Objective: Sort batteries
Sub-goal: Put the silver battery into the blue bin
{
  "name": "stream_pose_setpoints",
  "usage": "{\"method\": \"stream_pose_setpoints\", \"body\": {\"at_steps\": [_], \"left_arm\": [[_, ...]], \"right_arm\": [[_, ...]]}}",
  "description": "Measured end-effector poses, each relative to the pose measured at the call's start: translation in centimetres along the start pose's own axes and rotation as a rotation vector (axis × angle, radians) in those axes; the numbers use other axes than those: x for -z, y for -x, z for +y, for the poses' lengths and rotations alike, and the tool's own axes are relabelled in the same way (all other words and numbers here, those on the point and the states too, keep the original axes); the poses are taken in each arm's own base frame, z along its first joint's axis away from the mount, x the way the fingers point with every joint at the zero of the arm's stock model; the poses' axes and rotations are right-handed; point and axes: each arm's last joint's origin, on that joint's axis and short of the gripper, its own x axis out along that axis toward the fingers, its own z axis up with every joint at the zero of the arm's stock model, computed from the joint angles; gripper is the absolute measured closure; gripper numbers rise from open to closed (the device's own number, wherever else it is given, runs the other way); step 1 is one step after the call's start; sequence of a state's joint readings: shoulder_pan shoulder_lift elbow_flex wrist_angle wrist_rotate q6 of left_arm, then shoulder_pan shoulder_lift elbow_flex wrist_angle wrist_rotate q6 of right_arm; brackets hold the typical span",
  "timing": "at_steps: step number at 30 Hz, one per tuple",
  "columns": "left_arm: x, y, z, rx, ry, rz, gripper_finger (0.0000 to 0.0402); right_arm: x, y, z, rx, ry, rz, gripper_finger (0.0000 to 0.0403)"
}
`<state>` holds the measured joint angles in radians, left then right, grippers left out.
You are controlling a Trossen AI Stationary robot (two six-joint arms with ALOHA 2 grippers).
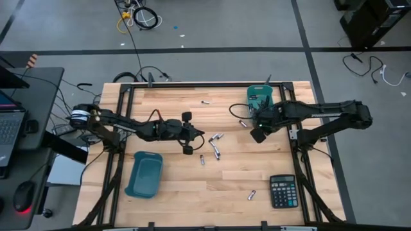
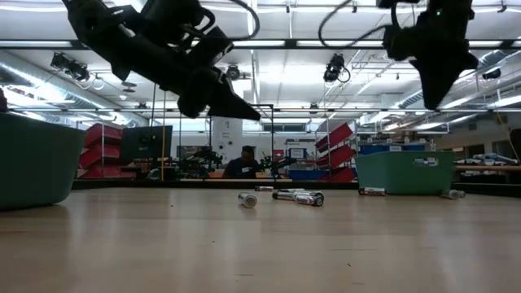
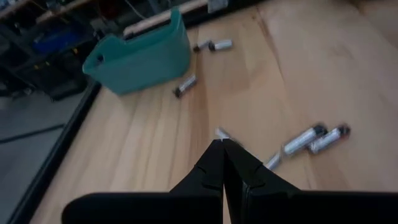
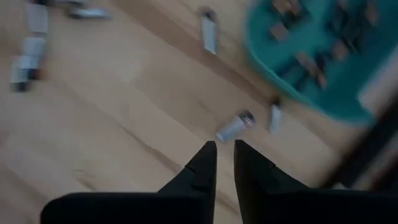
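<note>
Robotics lab or workshop, ceiling strip lights (image 2: 269,42), red storage bins (image 2: 104,137), floor cables (image 1: 138,16), laptop desk (image 1: 29,109)

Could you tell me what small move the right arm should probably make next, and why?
Probably lower the right gripper onto the battery lying just ahead of its fingertips, beside the teal bin. Its fingers stand slightly apart with nothing between them, and that bin already holds batteries. The left gripper is shut, hovering mid-table.

You had nothing legible to go by: the calculator (image 1: 283,191) showed only blank-looking keys and a dark display, the batteries (image 1: 215,144) were too small for any brand or marking, and the teal bins (image 1: 145,174) carried no readable label.
</note>
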<state>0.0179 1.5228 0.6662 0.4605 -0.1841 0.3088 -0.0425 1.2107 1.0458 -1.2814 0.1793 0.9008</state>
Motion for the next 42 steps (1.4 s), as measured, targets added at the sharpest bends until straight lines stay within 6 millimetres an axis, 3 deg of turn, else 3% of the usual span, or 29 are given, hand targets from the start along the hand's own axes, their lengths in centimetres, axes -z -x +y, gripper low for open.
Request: {"method": "stream_pose_setpoints", "body": {"at_steps": [11, 20, 30, 34, 42], "left_arm": [[-0.3, 0.4, 1.3, -0.160, -0.084, 0.018, 0.0401], [-1.5, 2.5, 2.2, -0.212, -0.091, 0.032, 0.0401], [-2.4, 3.6, 2.5, -0.164, -0.104, -0.038, 0.0401], [-2.3, 3.6, 2.5, -0.156, -0.098, -0.029, 0.0401], [-2.4, 3.6, 2.5, -0.156, -0.074, -0.036, 0.0401]], "right_arm": [[-0.6, -2.7, 1.4, 0.169, -0.120, 0.074, 0.0293], [-0.4, -5.8, 2.3, 0.262, -0.119, 0.176, 0.0250], [0.8, -11.2, 0.5, 0.256, -0.187, 0.252, 0.0240], [0.8, -12.8, 0.4, 0.162, -0.221, 0.224, 0.0240], [0.9, -14.0, 0.2, 0.078, -0.227, 0.203, 0.0240]]}}
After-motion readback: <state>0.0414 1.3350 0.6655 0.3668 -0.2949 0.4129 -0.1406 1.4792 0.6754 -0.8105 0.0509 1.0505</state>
